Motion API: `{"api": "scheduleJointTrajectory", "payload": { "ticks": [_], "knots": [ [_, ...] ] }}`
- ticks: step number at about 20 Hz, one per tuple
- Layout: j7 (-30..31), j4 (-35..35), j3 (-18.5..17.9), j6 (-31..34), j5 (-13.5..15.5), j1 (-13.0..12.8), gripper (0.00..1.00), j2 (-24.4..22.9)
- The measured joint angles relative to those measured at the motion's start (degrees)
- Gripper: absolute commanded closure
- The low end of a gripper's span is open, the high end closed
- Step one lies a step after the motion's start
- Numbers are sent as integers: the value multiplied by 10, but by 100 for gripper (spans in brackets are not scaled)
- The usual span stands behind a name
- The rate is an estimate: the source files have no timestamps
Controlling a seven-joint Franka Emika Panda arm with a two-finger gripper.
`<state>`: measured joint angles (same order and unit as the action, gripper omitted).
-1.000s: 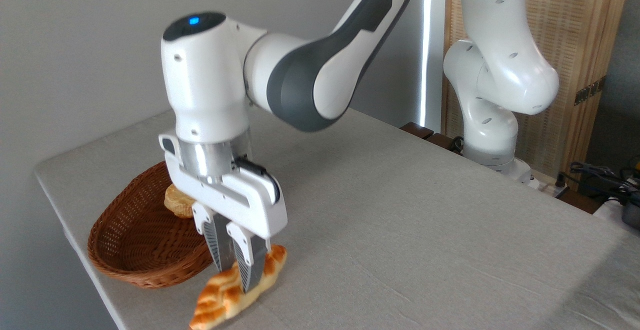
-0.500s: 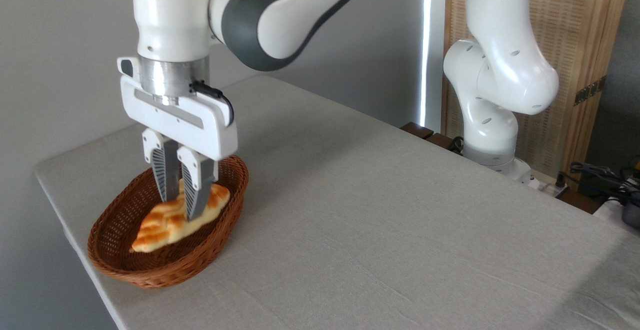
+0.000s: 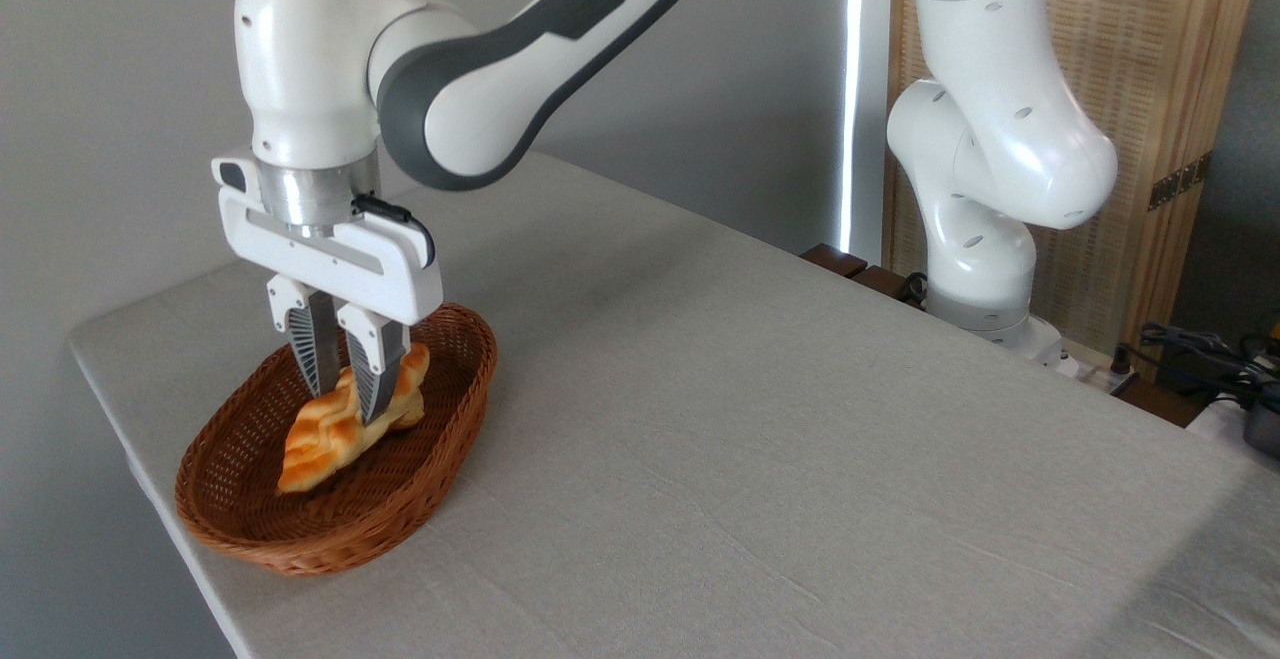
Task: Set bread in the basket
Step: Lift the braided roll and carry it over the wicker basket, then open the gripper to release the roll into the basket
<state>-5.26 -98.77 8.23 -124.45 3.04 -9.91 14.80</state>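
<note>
The braided golden-orange bread point(image 3: 325, 434) hangs tilted inside the brown wicker basket point(image 3: 420, 484) at the table's left end, its lower tip close to the basket floor. My gripper point(image 3: 345, 401) points straight down into the basket and is shut on the bread's upper half. Whether the loaf's tip touches the weave I cannot tell. The fingers hide the middle of the loaf.
The basket stands near the left edge of the grey cloth-covered table point(image 3: 750, 439). The arm's white base point(image 3: 985, 239) rises at the table's far right edge, with a wooden screen point(image 3: 1150, 139) behind it and cables point(image 3: 1200, 349) at the far right.
The gripper carried the bread from the table in front of the basket up and left over the basket, then lowered it in; the loaf now hangs more steeply.
</note>
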Motion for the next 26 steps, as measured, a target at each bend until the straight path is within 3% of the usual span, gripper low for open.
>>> {"api": "scheduleJointTrajectory", "payload": {
  "ticks": [3,26],
  "knots": [
    [23,5,0,-11,0,1,0,9],
    [23,24,-2,-11,0,5,0,7]
  ]
}}
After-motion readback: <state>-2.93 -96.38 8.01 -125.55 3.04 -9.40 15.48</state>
